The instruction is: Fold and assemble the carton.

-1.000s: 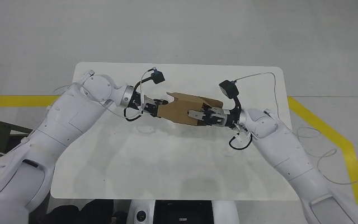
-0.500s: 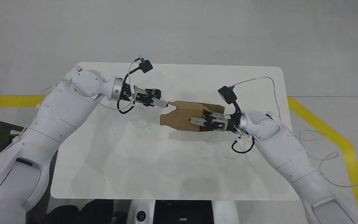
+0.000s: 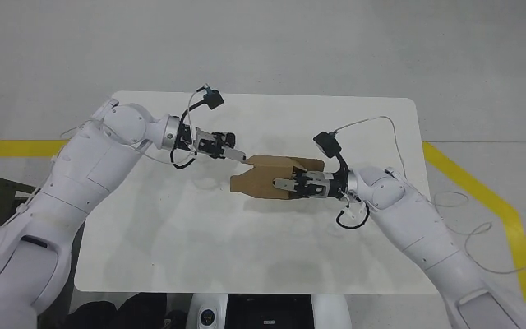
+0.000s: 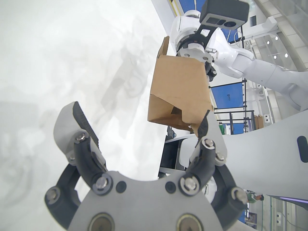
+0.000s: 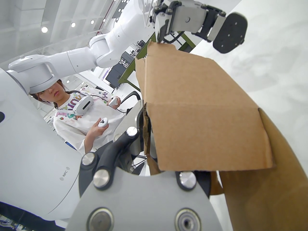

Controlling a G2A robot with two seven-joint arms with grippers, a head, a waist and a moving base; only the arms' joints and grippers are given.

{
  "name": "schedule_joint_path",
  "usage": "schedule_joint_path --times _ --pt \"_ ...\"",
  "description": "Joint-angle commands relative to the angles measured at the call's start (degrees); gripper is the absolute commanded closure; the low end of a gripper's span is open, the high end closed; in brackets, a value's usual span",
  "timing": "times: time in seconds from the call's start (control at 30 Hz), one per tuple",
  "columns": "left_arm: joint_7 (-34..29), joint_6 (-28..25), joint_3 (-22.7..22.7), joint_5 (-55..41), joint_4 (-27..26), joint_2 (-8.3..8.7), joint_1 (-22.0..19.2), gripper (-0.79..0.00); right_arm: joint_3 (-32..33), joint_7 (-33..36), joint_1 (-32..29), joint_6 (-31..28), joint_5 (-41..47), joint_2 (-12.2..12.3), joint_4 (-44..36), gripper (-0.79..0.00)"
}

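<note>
From the top view, I have the carton (image 3: pixel 265 174) out over the middle of the white table (image 3: pixel 353 247), lying on its side with its long axis running left to right. My right gripper (image 3: pixel 283 183) comes in from the right and is clamped on the carton, with one finger lying along the top panel. The left gripper (image 3: pixel 239 155) sits just beside the carton's far left corner with its fingers spread and nothing between them. I cannot tell from here whether it touches the cardboard, or whether the carton rests on the table or hangs just above it.

In the left wrist view, the left gripper (image 4: pixel 142 112) is wide apart. One fingertip (image 4: pixel 206 121) overlaps the torn corner of the carton (image 4: pixel 179 87), and the other finger stands well clear of it over bare table. The carton's open end faces this camera, the inside showing. The right gripper (image 4: pixel 207 67) grips the carton at its opposite end.

In the right wrist view, the carton (image 5: pixel 199 111) runs away from the camera. One wall is pinched close to one silver finger (image 5: pixel 136 143), and a loose flap (image 5: pixel 262 181) splays off to the side. Beyond the carton's far end, the left gripper (image 5: pixel 195 40) is open, with one finger meeting the top corner edge.
</note>
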Motion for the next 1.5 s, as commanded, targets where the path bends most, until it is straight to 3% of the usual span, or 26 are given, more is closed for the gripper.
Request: schedule_joint_path --times 0.0,0.87,1.2,1.47 --pt "-0.3 0.3 0.3 0.4 -0.4 -0.16 0.0 -0.785 0.2 -0.2 0.1 -0.2 0.1 0.0 0.1 0.0" --pt "-0.5 0.5 1.8 0.6 -1.3 -1.38 -0.5 -0.785 0.8 -1.4 0.1 -0.9 -0.2 -0.6 -0.2 0.0" --pt "0.3 -0.3 -0.7 -0.9 0.5 -0.54 0.0 -0.785 4.3 -4.0 -0.1 -1.0 -2.9 -0.1 2.7 0.0" --pt "-0.1 0.1 -3.4 -0.6 -2.1 0.56 1.4 -0.785 5.9 -8.1 -0.8 0.3 -6.8 -0.2 3.8 0.0"
